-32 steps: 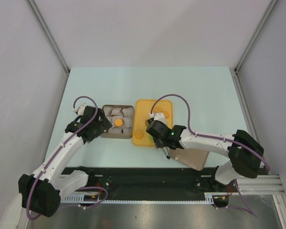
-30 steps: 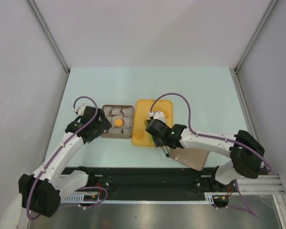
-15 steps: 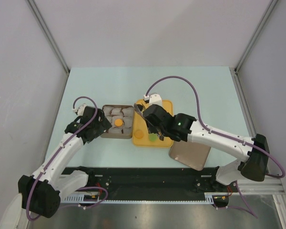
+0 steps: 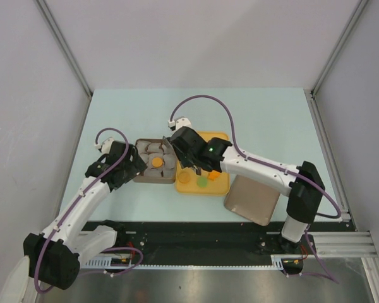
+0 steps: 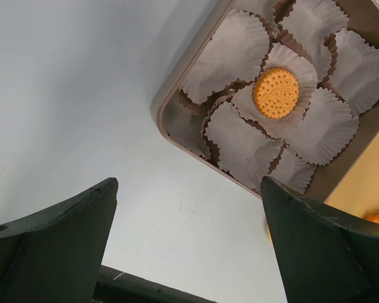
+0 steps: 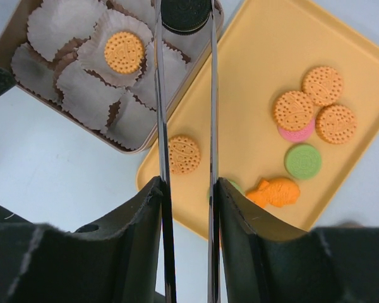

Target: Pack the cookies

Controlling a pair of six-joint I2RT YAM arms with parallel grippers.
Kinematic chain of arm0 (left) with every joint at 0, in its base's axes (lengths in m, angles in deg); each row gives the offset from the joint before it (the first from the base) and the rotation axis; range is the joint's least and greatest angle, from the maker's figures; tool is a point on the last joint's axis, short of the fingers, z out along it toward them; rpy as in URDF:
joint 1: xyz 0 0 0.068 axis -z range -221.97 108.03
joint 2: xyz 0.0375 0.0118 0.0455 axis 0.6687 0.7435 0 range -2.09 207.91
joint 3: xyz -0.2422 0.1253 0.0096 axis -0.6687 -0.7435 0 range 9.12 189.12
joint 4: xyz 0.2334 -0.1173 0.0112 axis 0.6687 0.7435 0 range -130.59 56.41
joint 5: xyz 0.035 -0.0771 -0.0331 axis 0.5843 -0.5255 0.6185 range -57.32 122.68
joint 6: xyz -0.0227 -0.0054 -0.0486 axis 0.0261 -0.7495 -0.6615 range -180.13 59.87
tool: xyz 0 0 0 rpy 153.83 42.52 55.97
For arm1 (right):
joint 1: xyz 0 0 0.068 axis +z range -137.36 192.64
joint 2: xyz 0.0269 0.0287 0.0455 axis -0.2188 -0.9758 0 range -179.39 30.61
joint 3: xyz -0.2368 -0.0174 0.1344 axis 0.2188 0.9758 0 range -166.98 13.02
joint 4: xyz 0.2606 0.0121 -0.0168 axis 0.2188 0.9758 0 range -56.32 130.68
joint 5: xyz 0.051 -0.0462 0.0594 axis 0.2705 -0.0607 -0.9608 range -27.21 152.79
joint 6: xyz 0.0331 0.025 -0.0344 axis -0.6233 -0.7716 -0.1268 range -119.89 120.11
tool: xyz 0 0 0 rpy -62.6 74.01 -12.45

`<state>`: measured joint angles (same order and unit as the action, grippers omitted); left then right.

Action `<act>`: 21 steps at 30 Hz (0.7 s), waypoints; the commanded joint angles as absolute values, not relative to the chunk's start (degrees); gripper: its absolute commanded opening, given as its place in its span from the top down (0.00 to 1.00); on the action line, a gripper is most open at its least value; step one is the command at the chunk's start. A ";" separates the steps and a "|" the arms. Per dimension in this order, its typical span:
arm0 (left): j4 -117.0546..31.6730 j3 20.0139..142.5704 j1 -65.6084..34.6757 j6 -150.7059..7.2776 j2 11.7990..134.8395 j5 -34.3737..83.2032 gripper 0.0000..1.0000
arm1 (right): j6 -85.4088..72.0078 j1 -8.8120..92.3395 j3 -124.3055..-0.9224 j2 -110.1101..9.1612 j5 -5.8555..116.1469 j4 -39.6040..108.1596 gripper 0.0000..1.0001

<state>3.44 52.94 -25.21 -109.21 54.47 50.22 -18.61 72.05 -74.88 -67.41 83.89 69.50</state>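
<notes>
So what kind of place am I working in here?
Probably a robot test cell, not a kitchen: bare grey walls with metal corner posts, a pale table, a black mounting rail along its near edge. On it sit a tray of cookies and a tin of paper cups.

Bright, even light from overhead in all three views, with no harsh glare. In the top view, soft faint shadows hug the arms on the pale table [image 4: 114, 113]. In the left wrist view the left gripper's fingers [image 5: 50, 246] are dark and blurred along the bottom, while the paper cups [image 5: 240, 50] are crisp. The right gripper's fingers [image 6: 114, 240] loom dark and soft at the lower edge.
</notes>
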 commanded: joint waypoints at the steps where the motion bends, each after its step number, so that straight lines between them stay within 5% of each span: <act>1: 3.45 52.80 -25.09 -109.44 53.37 51.22 0.00 | -15.62 70.56 -80.05 -70.29 81.33 67.26 0.74; 21: 2.48 52.72 -25.09 -108.83 54.69 50.43 0.00 | -15.35 68.54 -81.46 -74.77 80.19 67.70 0.74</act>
<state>3.44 52.94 -25.21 -109.17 54.53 50.39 -16.07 68.86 -79.71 -75.00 79.82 69.10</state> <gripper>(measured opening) 0.996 0.409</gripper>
